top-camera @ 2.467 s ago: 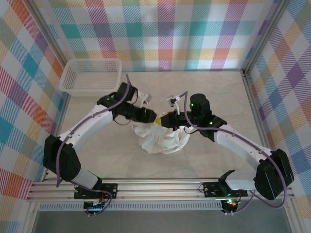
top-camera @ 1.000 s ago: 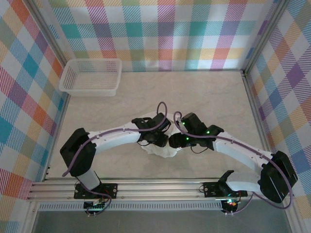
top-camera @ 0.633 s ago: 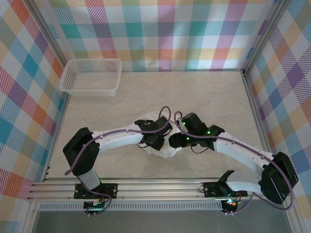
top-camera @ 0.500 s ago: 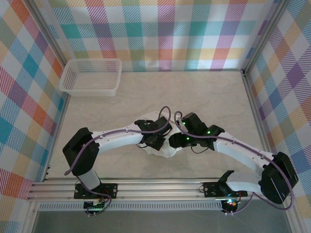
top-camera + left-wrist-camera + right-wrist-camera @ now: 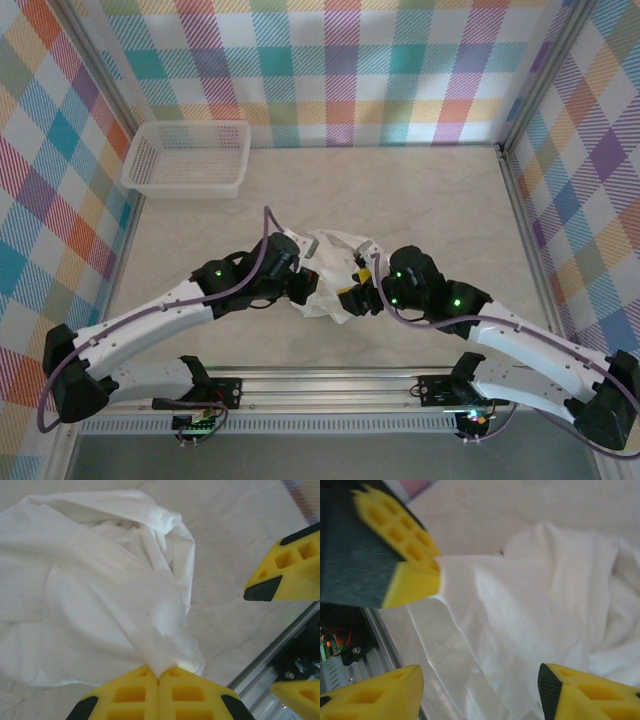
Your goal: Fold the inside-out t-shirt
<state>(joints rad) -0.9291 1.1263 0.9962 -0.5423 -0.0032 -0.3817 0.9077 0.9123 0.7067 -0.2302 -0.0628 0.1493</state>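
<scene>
Left gripper (image 5: 159, 674), pinched shut on the left edge of the inside-out t-shirt (image 5: 95, 595), which is heaped rightward between it and the right gripper (image 5: 479, 680), held parted and empty.

The right gripper (image 5: 480, 676) stands with its yellow jaws wide apart (both at the lower edge) before the crumpled white t-shirt (image 5: 535, 615). At upper left, the left gripper (image 5: 435, 573) pinches a shirt corner; the pale table (image 5: 510, 505) lies behind.
</scene>
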